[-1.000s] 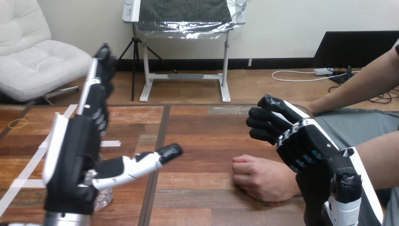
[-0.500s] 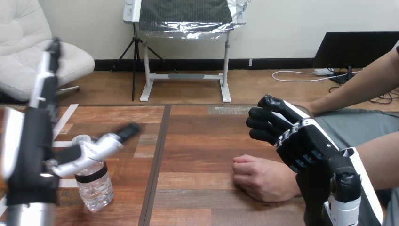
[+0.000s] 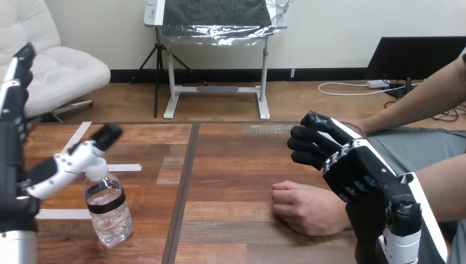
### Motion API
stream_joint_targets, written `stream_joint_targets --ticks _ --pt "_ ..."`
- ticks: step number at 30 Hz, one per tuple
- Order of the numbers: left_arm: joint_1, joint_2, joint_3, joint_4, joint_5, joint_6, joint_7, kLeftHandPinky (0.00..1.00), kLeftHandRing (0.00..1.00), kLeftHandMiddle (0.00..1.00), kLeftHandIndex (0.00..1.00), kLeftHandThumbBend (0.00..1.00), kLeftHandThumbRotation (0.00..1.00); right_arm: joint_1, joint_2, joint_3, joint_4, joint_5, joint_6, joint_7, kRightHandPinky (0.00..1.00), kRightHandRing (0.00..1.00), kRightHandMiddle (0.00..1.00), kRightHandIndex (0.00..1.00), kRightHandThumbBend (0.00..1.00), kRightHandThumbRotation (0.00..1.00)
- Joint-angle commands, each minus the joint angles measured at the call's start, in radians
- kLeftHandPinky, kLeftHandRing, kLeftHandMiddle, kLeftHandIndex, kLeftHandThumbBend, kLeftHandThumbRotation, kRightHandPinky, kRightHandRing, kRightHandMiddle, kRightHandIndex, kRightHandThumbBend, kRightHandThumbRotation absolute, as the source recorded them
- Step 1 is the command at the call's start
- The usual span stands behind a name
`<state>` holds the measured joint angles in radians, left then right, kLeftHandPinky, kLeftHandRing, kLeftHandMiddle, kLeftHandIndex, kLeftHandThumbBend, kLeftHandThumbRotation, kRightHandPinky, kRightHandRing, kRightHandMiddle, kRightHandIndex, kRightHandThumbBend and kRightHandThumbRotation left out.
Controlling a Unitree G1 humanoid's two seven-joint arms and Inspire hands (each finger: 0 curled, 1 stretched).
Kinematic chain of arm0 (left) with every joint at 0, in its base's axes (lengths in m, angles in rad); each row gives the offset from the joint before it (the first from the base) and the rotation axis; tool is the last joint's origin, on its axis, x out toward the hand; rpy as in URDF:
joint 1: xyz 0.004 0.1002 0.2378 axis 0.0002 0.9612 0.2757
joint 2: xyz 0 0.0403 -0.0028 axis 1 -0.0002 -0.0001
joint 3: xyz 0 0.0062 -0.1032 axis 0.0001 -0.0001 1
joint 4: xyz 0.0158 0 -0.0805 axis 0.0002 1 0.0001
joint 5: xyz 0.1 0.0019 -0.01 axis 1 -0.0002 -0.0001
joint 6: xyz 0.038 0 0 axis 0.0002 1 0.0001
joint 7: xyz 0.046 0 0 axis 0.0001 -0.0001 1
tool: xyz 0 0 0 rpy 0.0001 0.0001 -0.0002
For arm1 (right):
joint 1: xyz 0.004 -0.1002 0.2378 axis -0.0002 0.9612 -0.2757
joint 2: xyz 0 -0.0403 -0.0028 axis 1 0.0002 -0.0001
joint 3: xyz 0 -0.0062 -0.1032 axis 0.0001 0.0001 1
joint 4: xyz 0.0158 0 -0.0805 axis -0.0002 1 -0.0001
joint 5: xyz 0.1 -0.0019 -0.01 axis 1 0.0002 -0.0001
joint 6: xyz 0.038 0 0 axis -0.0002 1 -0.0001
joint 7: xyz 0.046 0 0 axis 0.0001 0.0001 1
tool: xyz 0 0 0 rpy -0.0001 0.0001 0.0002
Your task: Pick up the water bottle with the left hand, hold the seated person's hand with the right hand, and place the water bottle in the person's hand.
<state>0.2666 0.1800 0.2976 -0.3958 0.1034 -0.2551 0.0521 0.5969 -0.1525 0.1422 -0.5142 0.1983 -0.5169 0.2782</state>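
A: Where was the water bottle (image 3: 109,212)?

B: Upright on the counter (image 3: 236,165), near-left part, just left of the dark seam between the boards. Cap (image 3: 96,169) on, dark band round the middle.

A: Left hand (image 3: 12,157)?

B: At the far left edge, raised above the counter. Fingers (image 3: 16,82) were straight and pointing up and away, gripping nothing. Thumb (image 3: 77,158) stuck out to the right, crossing just over the cap. Couldn't tell if thumb and cap touched. Bottle body sat below and right of the palm, outside the spread of the fingers, not enclosed.

A: Right hand (image 3: 354,165)?

B: Right side, back of it up, its fingers (image 3: 308,146) only slightly bent with nothing inside them. It showed above and to the far-right of the person's hand (image 3: 308,209).

A: Contact there?

B: Couldn't tell. The slightly bent fingers weren't wrapped round it, that much was visible. The person's hand was a loose fist resting on the counter, near-right of centre, well apart from the bottle.

A: Anything else on the counter?

B: White tape strip (image 3: 123,168) just beyond the bottle.
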Motion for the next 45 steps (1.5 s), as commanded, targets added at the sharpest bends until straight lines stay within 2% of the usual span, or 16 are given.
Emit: stream_joint_targets --ticks 1,10,14,20,24,25,29,34,40,45 --pt "-0.058 0.023 0.022 0.007 0.000 0.021 0.005 0.86 0.94 0.95 0.93 1.00 0.46 -0.024 0.009 -0.004 -0.022 0.009 -0.022 -0.005 0.79 0.81 0.81 0.83 0.79 1.00" --pt "-0.074 0.034 0.043 0.033 -0.007 0.031 -0.001 0.73 0.92 0.93 0.91 1.00 0.47 -0.024 0.011 -0.006 -0.023 0.000 -0.025 -0.008 0.79 0.80 0.81 0.82 0.79 1.00" --pt "-0.082 0.037 0.048 0.048 -0.006 0.037 -0.001 0.61 0.91 0.92 0.89 1.00 0.46 -0.022 0.012 -0.006 -0.024 -0.005 -0.024 -0.011 0.78 0.80 0.81 0.82 0.80 1.00" --pt "-0.092 0.042 0.048 0.065 0.000 0.048 -0.001 0.51 0.90 0.91 0.87 1.00 0.46 -0.017 0.013 -0.006 -0.027 -0.011 -0.021 -0.018 0.78 0.80 0.80 0.82 0.81 1.00" --pt "-0.100 0.044 0.046 0.082 -0.002 0.054 -0.003 0.35 0.89 0.90 0.86 1.00 0.45 -0.016 0.012 -0.005 -0.028 -0.007 -0.020 -0.018 0.78 0.80 0.80 0.82 0.81 1.00" --pt "-0.103 0.043 0.045 0.086 -0.004 0.059 -0.005 0.23 0.89 0.90 0.86 1.00 0.45 -0.017 0.011 -0.004 -0.028 -0.003 -0.020 -0.016 0.78 0.80 0.80 0.82 0.81 1.00" --pt "-0.111 0.045 0.040 0.106 -0.004 0.057 -0.008 0.09 0.89 0.91 0.87 1.00 0.43 -0.020 0.008 -0.003 -0.026 0.007 -0.022 -0.011 0.79 0.80 0.81 0.82 0.81 1.00" --pt "-0.117 0.048 0.033 0.122 -0.005 0.069 -0.019 0.02 0.92 0.94 0.90 1.00 0.41 -0.020 0.007 -0.002 -0.026 0.016 -0.020 -0.009 0.79 0.81 0.81 0.82 0.80 1.00" --pt "-0.130 0.049 0.022 0.141 0.006 0.092 -0.025 0.01 0.97 0.98 0.94 0.99 0.37 -0.022 0.006 -0.003 -0.028 0.012 -0.019 -0.009 0.80 0.81 0.81 0.82 0.79 1.00" --pt "-0.144 0.054 0.015 0.160 0.011 0.115 -0.033 0.00 0.99 0.99 0.97 0.94 0.32 -0.024 0.008 -0.006 -0.027 0.003 -0.020 -0.013 0.79 0.80 0.80 0.82 0.79 1.00"
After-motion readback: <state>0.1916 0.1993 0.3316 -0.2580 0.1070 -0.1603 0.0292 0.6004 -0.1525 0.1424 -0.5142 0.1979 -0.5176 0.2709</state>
